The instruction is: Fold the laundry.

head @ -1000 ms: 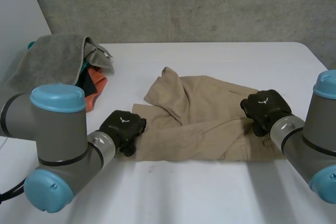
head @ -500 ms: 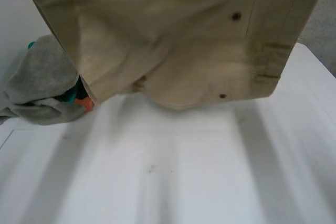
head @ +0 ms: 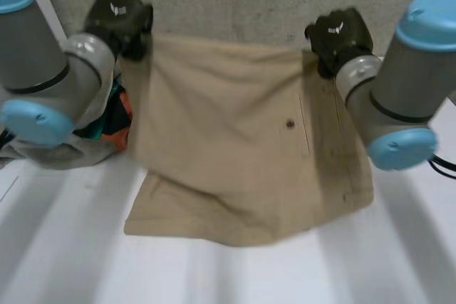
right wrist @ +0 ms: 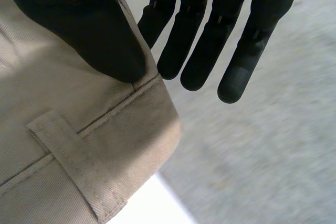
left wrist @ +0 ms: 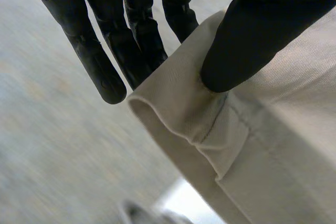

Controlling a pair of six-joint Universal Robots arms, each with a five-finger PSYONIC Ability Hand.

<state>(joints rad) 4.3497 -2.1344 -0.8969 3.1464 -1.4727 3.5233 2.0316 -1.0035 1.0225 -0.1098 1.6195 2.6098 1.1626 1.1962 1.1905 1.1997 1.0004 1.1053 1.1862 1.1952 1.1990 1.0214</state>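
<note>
Over the white table [head: 71, 261], left hand [head: 117, 23] and right hand [head: 340, 33] pinch the top corners of the beige garment [head: 228, 133] — left arm [head: 39, 69] half-hiding a laundry pile [head: 53, 153]

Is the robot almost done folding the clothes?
Not nearly. Nothing looks folded yet. Right now the left hand and right hand pinch the beige shorts by two upper corners, the lower end resting on the table. The crumpled laundry pile beside the left arm waits its turn.
</note>
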